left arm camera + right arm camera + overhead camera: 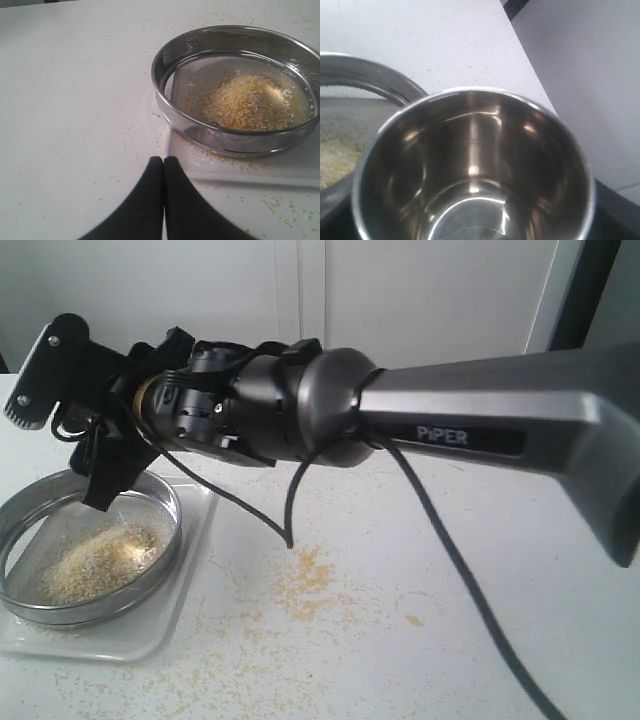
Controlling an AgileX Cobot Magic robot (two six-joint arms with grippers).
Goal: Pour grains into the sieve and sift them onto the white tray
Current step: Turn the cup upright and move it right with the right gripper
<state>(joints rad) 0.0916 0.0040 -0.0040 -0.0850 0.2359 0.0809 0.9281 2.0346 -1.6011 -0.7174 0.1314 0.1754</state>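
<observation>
The sieve point(40, 528) rests on the white tray point(150, 635) at the left of the table, with a heap of grains point(100, 558) on its mesh. My right gripper point(100, 468) reaches across and hangs over the sieve's far side. It is shut on a small steel cup point(475, 165), whose inside is shiny and empty; the sieve rim point(375, 80) and grains point(335, 150) lie beyond the cup's mouth. My left gripper point(163, 160) is shut on nothing, well above the table just short of the tray point(240, 167) and the sieve point(170, 107) holding grains point(247, 102).
Spilled grains point(305, 580) lie scattered over the white table to the right of the tray. The right arm's grey link point(480, 410) and its black cable point(440, 540) span the middle of the exterior view. A white wall stands behind.
</observation>
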